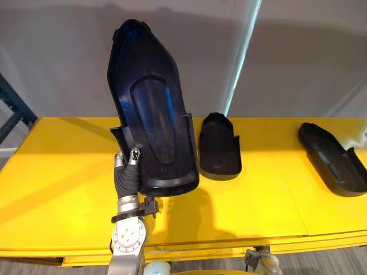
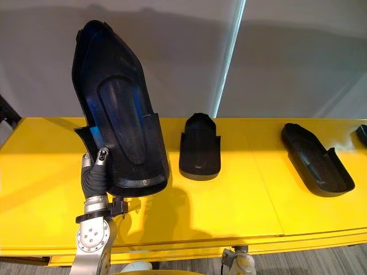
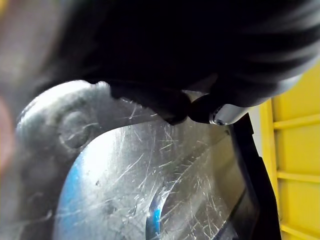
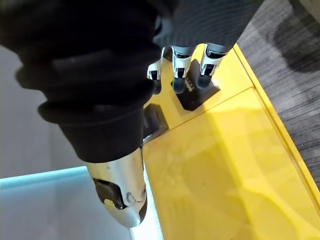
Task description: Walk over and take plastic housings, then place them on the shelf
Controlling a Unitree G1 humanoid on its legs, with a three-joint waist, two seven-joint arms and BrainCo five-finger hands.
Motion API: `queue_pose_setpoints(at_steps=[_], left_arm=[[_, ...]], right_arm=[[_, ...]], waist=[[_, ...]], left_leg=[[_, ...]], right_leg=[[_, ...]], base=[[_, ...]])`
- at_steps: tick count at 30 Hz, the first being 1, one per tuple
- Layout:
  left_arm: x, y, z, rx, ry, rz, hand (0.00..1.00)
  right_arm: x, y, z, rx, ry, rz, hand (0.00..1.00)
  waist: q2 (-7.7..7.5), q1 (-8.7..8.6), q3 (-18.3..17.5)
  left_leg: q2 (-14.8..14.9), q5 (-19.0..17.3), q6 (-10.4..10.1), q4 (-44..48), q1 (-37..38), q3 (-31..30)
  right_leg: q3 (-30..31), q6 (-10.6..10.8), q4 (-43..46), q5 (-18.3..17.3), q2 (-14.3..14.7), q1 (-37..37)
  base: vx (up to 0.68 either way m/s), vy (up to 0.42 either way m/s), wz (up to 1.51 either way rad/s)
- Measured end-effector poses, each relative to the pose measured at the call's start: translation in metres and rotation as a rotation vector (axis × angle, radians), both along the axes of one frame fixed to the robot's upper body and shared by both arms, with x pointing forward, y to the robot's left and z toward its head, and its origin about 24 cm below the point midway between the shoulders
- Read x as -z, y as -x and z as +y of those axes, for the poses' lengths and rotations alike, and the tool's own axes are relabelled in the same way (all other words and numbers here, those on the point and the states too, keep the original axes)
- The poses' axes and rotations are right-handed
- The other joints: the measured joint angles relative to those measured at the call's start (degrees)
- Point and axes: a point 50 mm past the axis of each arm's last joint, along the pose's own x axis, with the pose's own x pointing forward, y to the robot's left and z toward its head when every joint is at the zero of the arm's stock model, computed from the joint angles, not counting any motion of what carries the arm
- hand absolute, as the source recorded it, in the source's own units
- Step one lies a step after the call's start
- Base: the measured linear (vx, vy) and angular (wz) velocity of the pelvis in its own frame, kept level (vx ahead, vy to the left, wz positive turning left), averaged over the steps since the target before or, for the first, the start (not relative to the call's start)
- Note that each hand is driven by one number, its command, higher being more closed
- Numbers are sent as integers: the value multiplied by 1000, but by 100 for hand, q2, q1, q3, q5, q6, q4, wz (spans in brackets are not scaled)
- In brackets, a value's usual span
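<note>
My left hand [image 1: 127, 173] is raised over the front of the yellow shelf [image 1: 63, 189], shut on the lower edge of a large black plastic housing [image 1: 152, 109]. That housing stands nearly upright with its hollow side facing me. Its scratched, shiny inner face [image 3: 150, 175] appears close up in the left wrist view, with a fingertip [image 3: 225, 113] clamped on its rim. A second housing [image 1: 218, 146] lies flat on the shelf's middle, and a third [image 1: 332, 157] lies at the right. My right hand [image 4: 181, 70] hangs open, with its fingers straight, in front of the shelf.
A grey wall with a pale vertical strip [image 1: 243, 57] rises behind the shelf. The tip of another dark part [image 2: 363, 133] shows at the shelf's far right end. Bare yellow surface [image 2: 40, 172] lies left of the held housing. Grey floor [image 4: 290, 75] borders the shelf's front edge.
</note>
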Motion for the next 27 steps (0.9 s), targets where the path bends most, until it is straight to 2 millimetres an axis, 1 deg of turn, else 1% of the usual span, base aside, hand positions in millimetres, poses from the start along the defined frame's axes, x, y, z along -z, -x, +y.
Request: queue_pose_setpoints(at_steps=[1,2,3,4,5,6,7,8,9,10,11,12,13,14,15,16,17,18,19,20,21,22,23,26,27], left_arm=[[1,0,-1,6,3,2,100],[3,-1,-3,13,6,10,100],[3,-1,-4,19,8,11,100],[5,-3,-7,29,13,16,100],[10,-7,-9,37,20,33,100],[13,-10,-10,44,17,43,100],[18,-15,-7,42,-3,64,100],[24,-18,-4,29,2,92,100],[26,-18,-3,29,-1,103,100],[26,-18,-3,34,-12,107,100],[24,-18,-3,41,-20,100,100],[21,-17,-2,41,-25,84,100],[19,-16,-1,41,-25,76,100],[17,-16,-1,40,-25,68,100],[12,-14,-1,34,-21,44,100],[9,-14,-1,32,-13,33,100],[9,-14,-2,31,-8,30,100],[8,-14,-4,28,6,25,100],[8,-14,-5,25,11,23,100],[7,-14,-6,24,14,22,100],[7,-15,-7,19,8,22,100],[9,-14,-8,18,3,34,100],[9,-14,-8,17,-4,35,100],[12,-12,-6,11,-14,50,100],[12,-12,-6,11,-15,50,100]], right_arm=[[-1,0,-5,-2,14,0,0],[0,3,-9,5,25,11,0],[1,3,-12,15,29,15,0],[4,11,-20,37,39,44,0],[8,21,-27,51,56,87,0],[10,26,-30,66,58,111,0],[18,32,-16,82,9,151,0],[21,34,-1,73,-32,165,0],[22,34,5,74,-49,166,0],[22,32,9,61,-57,163,0],[21,31,8,56,-51,158,0],[18,26,7,39,-38,138,0],[16,22,7,31,-33,125,0],[15,19,7,22,-29,114,0],[14,12,13,-6,-39,100,0],[14,12,16,-31,-49,100,0],[14,13,17,-34,-52,102,0],[15,14,17,-32,-52,104,0],[15,14,16,-31,-49,105,0],[15,14,15,-31,-48,106,0],[15,15,15,-25,-49,107,0],[16,18,15,-21,-52,115,0],[17,20,16,-20,-56,119,0],[16,20,16,-19,-55,119,0],[17,20,16,-19,-56,120,0]], waist=[[-4,-70,0],[15,-159,-24],[32,-178,-63],[168,-273,-133],[326,-361,-215],[391,-396,-265],[122,-431,-197],[61,-401,-110],[25,-398,-99],[-5,-334,-44],[29,-272,-18],[-19,-246,-39],[17,-248,-16],[-6,-252,-21],[83,-244,33],[69,-257,36],[70,-266,39],[59,-278,35],[59,-287,35],[66,-289,37],[30,-279,16],[192,-280,36],[232,-271,22],[253,-265,-42],[233,-267,-63]], left_leg=[[352,-132,-46,395,-16,131],[670,-135,-65,482,44,128],[797,-128,-76,440,67,115],[1028,-23,-215,174,80,-21],[1031,81,-776,-304,205,-181],[939,-71,-1052,-484,288,-205],[655,-51,-1012,-499,237,-174],[538,-80,-936,-348,165,-158],[523,-127,-871,-230,120,-144],[509,-267,-773,23,104,-92],[500,-404,-711,206,92,-37],[451,-594,-557,414,75,67],[410,-687,-481,430,68,120],[360,-721,-425,424,76,199],[334,-782,-267,381,129,282],[332,-767,-217,352,176,224],[301,-764,-212,340,214,213],[176,-728,-155,238,247,204],[62,-712,-151,187,241,202],[8,-704,-171,186,238,189],[-71,-687,-202,218,229,178],[-37,-673,-223,251,201,53],[-14,-629,-218,259,195,30],[58,-568,-282,216,229,28],[59,-549,-288,180,236,30]], right_leg=[[6,4,76,2,-174,-23],[-6,107,61,20,-314,-75],[-16,206,44,48,-392,-124],[-15,428,10,160,-455,-170],[-36,678,-40,297,-502,-232],[-38,768,-148,408,-563,-186],[-18,714,-471,727,-785,-104],[-26,610,-747,1193,-806,-13],[-31,595,-809,1402,-821,17],[4,573,-748,1680,-868,1],[-2,451,-690,1799,-903,-20],[-57,220,-616,1969,-1004,-53],[-38,80,-609,2075,-1045,-81],[16,-68,-621,2190,-1093,-126],[277,199,99,1479,-895,-320],[665,388,720,774,-525,-430],[876,441,928,443,-269,-466],[1375,372,1204,-241,323,-461],[1560,156,1144,-496,597,-431],[1615,-8,1016,-600,680,-394],[1635,-162,731,-742,722,-276],[1536,-179,544,-638,780,-160],[1508,-189,506,-610,804,-135],[1496,-246,318,-548,904,-13],[1500,-249,251,-513,924,6]], base=[[-99,248,-13],[-128,279,-8],[-121,383,1],[-39,474,18],[5,612,32],[27,537,43],[-14,574,22],[-37,440,14],[-66,481,-11],[-62,299,-16],[-121,426,-33],[-131,335,-27],[-154,321,-25],[-173,250,-26],[-173,208,-23],[-127,149,-14],[-92,41,4],[-92,34,13],[-99,36,16],[-29,8,18],[7,10,22],[16,5,21],[12,-1,17],[55,-48,-1],[68,-36,-4]])
